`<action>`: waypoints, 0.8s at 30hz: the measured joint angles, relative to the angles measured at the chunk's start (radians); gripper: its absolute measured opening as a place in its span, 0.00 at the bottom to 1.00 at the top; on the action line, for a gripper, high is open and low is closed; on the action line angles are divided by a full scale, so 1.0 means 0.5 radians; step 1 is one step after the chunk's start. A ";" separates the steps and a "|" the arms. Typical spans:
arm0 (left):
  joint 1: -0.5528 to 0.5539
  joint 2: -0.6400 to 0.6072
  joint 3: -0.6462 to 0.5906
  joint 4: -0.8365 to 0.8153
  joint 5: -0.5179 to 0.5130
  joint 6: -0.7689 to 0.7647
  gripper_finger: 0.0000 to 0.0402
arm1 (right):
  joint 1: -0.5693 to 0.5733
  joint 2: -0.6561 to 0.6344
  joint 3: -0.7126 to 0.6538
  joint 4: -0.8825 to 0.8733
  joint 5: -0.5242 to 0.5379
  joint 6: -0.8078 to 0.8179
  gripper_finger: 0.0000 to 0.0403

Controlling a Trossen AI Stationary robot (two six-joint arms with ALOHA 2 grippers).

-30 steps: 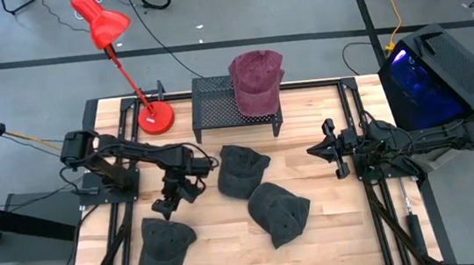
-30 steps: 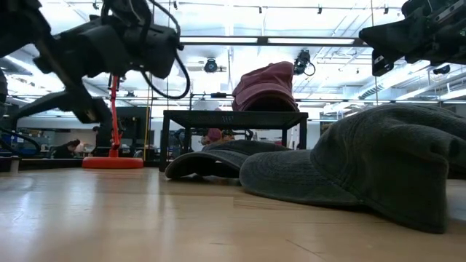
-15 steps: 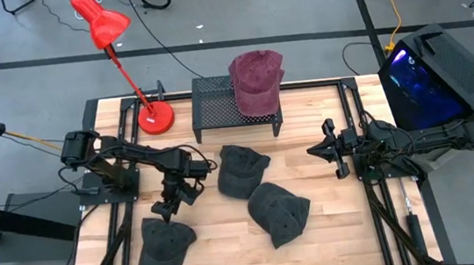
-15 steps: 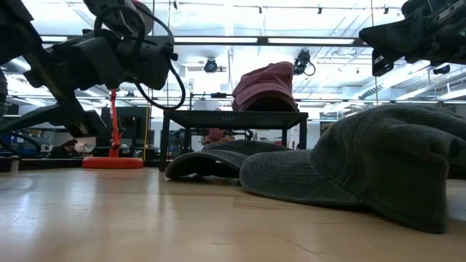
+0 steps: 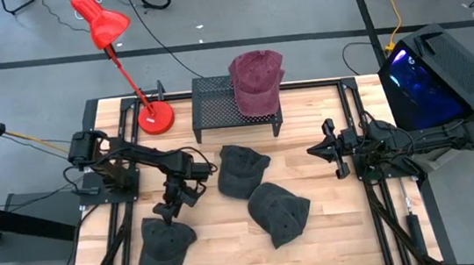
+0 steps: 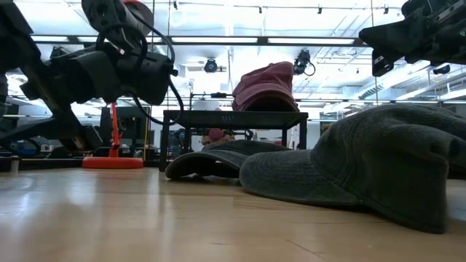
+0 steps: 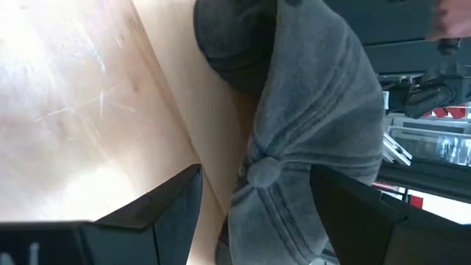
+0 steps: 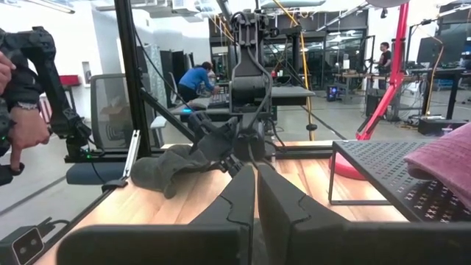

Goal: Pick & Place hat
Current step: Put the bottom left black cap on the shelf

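We found the left gripper [image 5: 167, 212] poised low over the lower left of the wooden table [image 5: 335, 228], its fingers [image 7: 173, 213] spread apart with nothing between them. In the left wrist view, the crown button of the dark grey cloth cap [image 7: 309, 125] sat in the gap ahead of those fingers, and the cap lay flat on the wood. In the high view this was the cap [image 5: 162, 246] at the lower left of the frame, just below the gripper and not yet touched, as far as we could tell.

Two more dark grey caps lay near the middle of the frame, one [image 5: 241, 169] above the other [image 5: 279, 211], overlapping slightly. A maroon cap [image 5: 256, 81] rested on the right end of the black perforated metal stand [image 5: 216, 99] at the upper centre, beside the red desk lamp [image 5: 124, 65] at the upper left.

The right gripper [image 5: 329, 148] waited at the right of the frame, well apart from every cap, its fingers [image 8: 243, 199] pressed together on nothing.

We judged the step in hand to be the approach to the lower-left cap, with the grasp not yet made. The next move called for lowering the open fingers onto the crown and closing them on a fold of cloth, since soft fabric could slip or bunch.
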 joint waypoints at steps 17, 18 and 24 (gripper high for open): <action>-0.132 0.051 -0.011 0.075 0.042 -0.010 0.65 | -0.001 0.000 0.000 0.002 0.001 0.000 0.06; -0.133 0.051 -0.011 0.076 0.043 -0.012 0.64 | -0.001 0.001 0.000 0.002 0.001 -0.001 0.06; -0.133 0.051 -0.011 0.098 0.048 -0.040 0.58 | 0.000 0.001 0.000 0.002 0.001 -0.001 0.06</action>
